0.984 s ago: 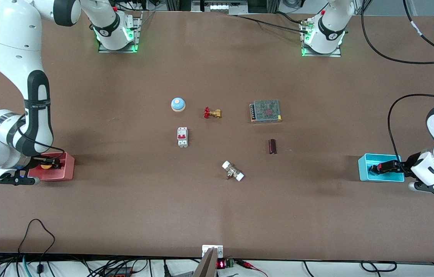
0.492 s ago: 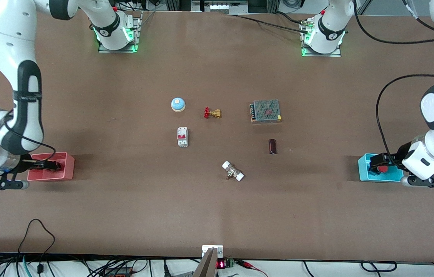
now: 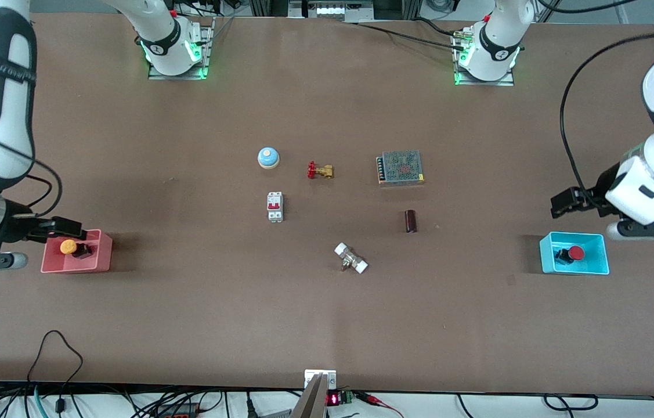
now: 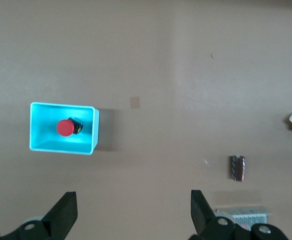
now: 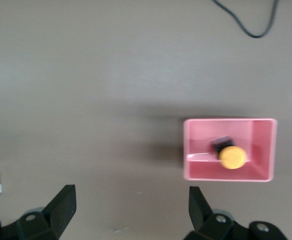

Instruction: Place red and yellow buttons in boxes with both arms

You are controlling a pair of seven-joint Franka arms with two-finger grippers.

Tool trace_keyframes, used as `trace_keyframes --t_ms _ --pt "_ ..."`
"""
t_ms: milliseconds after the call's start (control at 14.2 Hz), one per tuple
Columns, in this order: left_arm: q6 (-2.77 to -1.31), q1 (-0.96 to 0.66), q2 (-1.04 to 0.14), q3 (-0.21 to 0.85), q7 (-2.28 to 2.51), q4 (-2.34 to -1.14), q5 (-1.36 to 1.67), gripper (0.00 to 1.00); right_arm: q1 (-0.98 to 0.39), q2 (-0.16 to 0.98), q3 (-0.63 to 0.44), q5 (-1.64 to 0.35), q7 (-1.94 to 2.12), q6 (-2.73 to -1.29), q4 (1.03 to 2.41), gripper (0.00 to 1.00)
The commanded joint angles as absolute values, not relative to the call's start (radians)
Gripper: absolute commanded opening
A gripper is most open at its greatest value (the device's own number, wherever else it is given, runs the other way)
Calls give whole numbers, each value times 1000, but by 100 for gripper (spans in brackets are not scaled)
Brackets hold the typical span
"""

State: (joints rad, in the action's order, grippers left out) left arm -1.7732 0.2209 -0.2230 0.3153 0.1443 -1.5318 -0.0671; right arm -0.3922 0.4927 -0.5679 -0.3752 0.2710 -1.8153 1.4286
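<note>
The yellow button (image 3: 67, 247) lies in the pink-red box (image 3: 103, 255) at the right arm's end of the table; both show in the right wrist view, the button (image 5: 232, 156) and the box (image 5: 191, 130). The red button (image 3: 575, 252) lies in the cyan box (image 3: 547, 261) at the left arm's end; both show in the left wrist view, the button (image 4: 64, 127) and the box (image 4: 38, 142). My right gripper (image 3: 62, 226) is open and empty, raised above its box. My left gripper (image 3: 563, 203) is open and empty, raised above its box.
In the middle of the table lie a blue-and-white bell (image 3: 268, 157), a red-handled brass valve (image 3: 320, 170), a white breaker (image 3: 275, 206), a metal power supply (image 3: 400, 167), a dark cylinder (image 3: 411, 220) and a white-capped fitting (image 3: 351, 258).
Both grippers have let go of their buttons and risen out of the boxes. The yellow button now lies in the pink-red box, the red one in the cyan box.
</note>
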Motion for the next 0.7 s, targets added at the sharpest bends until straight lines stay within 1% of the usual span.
trace_keyframes --t_ms 0,141,281,492,633 --pt "-1718 233 -154 328 140 -1557 -67 100 -477 418 -577 -353 172 -1751 1447 100" --pt "-1703 238 -132 330 126 -1559 -67 100 -508 353 -578 -351 135 -1680 1447 100" --pt "-1684 250 -124 330 85 -1559 -61 100 -511 299 -578 -327 114 -1609 1447 100" --pt "-1681 290 -100 328 38 -1557 -2 100 -502 258 -578 -249 121 -1595 1445 100" --pt "-1681 296 -89 328 31 -1559 8 100 -499 253 -578 -245 123 -1594 1445 100"
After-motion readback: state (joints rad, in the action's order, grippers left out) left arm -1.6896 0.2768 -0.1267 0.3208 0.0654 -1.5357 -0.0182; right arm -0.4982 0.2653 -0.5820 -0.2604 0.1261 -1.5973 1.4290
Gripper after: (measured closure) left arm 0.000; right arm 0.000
